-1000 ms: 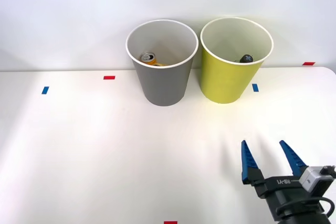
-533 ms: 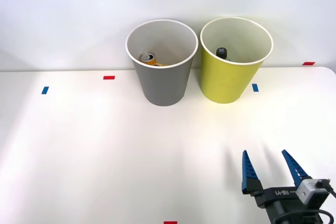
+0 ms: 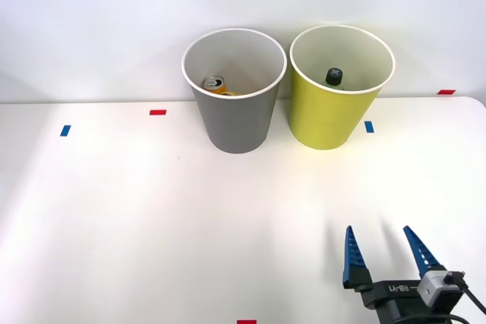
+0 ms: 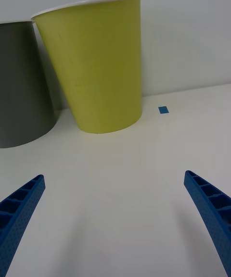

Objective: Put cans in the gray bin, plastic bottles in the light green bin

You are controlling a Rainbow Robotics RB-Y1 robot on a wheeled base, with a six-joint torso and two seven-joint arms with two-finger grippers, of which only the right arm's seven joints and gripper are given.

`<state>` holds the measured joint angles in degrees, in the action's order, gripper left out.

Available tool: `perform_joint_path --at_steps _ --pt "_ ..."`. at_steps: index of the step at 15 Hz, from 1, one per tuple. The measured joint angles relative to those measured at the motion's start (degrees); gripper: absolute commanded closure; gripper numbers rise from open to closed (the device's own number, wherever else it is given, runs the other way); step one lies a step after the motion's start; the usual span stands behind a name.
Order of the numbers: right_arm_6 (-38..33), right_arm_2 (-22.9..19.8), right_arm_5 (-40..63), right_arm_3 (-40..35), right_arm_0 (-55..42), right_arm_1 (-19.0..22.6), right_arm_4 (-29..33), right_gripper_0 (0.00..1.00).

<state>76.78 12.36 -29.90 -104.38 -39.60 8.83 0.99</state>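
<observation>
An orange-yellow can (image 3: pixel 216 84) with a silver top lies inside the gray bin (image 3: pixel 235 119) at the back of the table. Beside it on the right stands the light green bin (image 3: pixel 328 115), and the black cap of the plastic bottle (image 3: pixel 334 76) shows inside it. My right gripper (image 3: pixel 381 238) is open and holds nothing, low over the near right part of the table, well in front of the bins. In the right wrist view, the light green bin (image 4: pixel 98 65) and the gray bin (image 4: pixel 21 84) stand ahead of the blue fingers (image 4: pixel 19 209).
The white table (image 3: pixel 152 218) meets a white wall behind the bins. Small tape marks lie on it: red marks (image 3: pixel 158 112) at back left, back right and the near edge, blue marks (image 3: pixel 64 130) at left and beside the green bin.
My right gripper has drawn back toward the near edge of the table, still open. The bottle's cap has shifted inside the light green bin.
</observation>
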Motion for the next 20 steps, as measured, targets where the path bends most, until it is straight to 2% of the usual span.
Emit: perform_joint_path --at_steps 3,5,11,15,20 --pt "-5.0 -2.8 -7.1 5.8 1.3 -3.6 8.2 0.0" --pt "-4.7 -3.6 -9.3 6.9 0.8 -3.8 10.1 0.0" --pt "-1.7 -1.4 -15.0 7.0 -5.0 -0.5 11.1 0.0" --pt "3.6 -1.0 -18.4 7.0 -8.7 -0.3 11.3 0.0" --pt "5.0 -0.7 -20.8 7.0 -12.0 -1.6 7.5 0.0"
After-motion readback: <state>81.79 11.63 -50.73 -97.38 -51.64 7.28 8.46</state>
